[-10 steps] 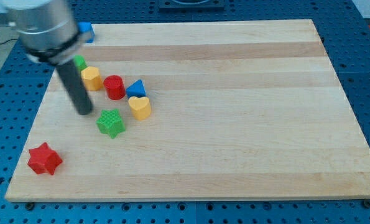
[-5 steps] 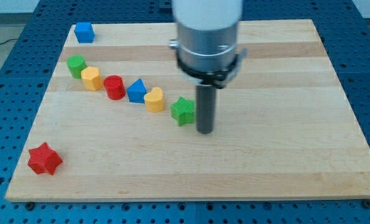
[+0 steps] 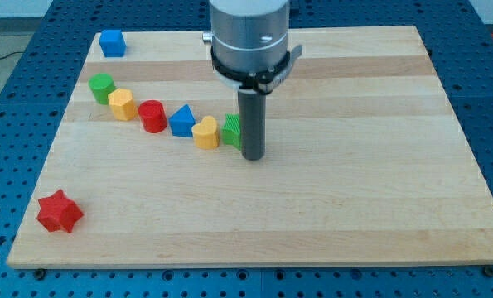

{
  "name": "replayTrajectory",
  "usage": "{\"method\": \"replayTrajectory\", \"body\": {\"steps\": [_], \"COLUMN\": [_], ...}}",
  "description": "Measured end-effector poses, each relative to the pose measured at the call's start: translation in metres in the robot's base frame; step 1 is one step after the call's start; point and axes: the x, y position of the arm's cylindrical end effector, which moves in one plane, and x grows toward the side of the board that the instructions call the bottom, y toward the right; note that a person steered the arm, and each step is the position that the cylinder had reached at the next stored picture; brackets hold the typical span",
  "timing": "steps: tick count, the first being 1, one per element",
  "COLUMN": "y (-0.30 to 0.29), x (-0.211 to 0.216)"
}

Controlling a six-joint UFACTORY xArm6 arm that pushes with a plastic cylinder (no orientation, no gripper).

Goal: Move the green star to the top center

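The green star (image 3: pixel 231 131) lies near the board's middle, a little left of centre, and is partly hidden behind the rod. My tip (image 3: pixel 253 156) rests on the board just right of and below the star, touching or nearly touching it. A yellow heart-shaped block (image 3: pixel 205 132) sits against the star's left side.
A row runs up-left from the star: blue triangle (image 3: pixel 181 121), red cylinder (image 3: pixel 152 116), yellow block (image 3: pixel 121 104), green cylinder (image 3: pixel 102 87). A blue cube (image 3: pixel 112 42) sits at the top left corner. A red star (image 3: pixel 60 211) lies at the bottom left.
My tip moved left and slightly up. The green star shifted up-left and now sits against the yellow heart.
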Motion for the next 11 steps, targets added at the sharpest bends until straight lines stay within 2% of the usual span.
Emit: {"method": "replayTrajectory", "body": {"steps": [1,2,3,4,6,7,8,10,11], "y": [-0.042,-0.048,-0.026,-0.033,-0.044,-0.005,0.012,0.007,0.010], "x": [-0.003,-0.045,-0.087,-0.091,-0.016,-0.028,-0.082,-0.188,-0.166]}}
